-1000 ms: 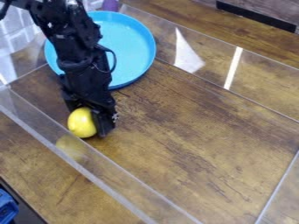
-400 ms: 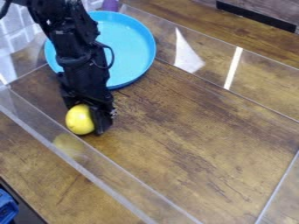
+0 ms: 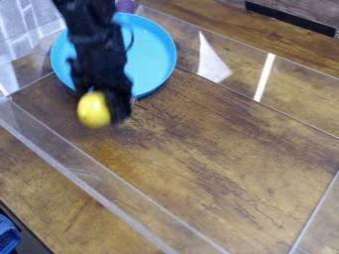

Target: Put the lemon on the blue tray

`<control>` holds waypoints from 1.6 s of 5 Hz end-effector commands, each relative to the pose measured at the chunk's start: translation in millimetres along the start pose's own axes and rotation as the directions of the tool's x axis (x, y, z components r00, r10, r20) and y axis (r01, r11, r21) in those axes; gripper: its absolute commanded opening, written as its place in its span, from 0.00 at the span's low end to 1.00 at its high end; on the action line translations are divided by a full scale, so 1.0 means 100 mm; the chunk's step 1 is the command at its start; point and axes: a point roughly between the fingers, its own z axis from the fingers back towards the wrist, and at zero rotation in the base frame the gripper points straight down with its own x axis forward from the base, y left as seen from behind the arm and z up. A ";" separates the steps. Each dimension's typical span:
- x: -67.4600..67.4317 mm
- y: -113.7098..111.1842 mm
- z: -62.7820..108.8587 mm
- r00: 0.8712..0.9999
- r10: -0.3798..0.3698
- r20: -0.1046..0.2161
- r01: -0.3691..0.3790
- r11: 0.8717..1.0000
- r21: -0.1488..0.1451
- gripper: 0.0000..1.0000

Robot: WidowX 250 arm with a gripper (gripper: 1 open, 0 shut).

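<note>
The lemon [image 3: 93,109] is a small bright yellow fruit, blurred by motion, hanging a little above the wooden table. My black gripper [image 3: 97,107] is shut on it from above, pointing almost straight down. The blue tray [image 3: 153,55] is a round shallow blue dish at the back left. The arm hides the tray's left middle. The lemon sits just in front of the tray's near rim, at its lower left.
Low clear plastic walls [image 3: 79,169] ring the wooden table surface [image 3: 225,149]. Glare streaks lie on the far wall to the right of the tray. A blue object [image 3: 6,238] shows at the bottom left corner, outside the walls.
The gripper has lifted the lemon off the table and carried it up the picture towards the tray's near rim. The jaws have stayed shut on it.
</note>
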 end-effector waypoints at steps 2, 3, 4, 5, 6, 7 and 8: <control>0.51 0.12 0.64 0.988 -0.005 0.154 0.001 1.000 0.028 0.00; 0.55 0.20 0.53 0.988 -0.001 0.154 -0.003 1.000 0.025 0.00; 0.59 0.27 0.42 0.989 0.003 0.148 -0.007 1.000 0.029 0.00; 0.61 0.30 0.34 0.989 0.006 0.146 -0.010 1.000 0.027 0.00; 0.64 0.34 0.29 0.989 0.012 0.145 -0.017 0.999 0.031 0.00; 0.67 0.38 0.23 0.989 0.017 0.145 -0.022 0.999 0.033 0.00; 0.70 0.43 0.19 0.989 0.023 0.145 -0.028 0.999 0.038 0.00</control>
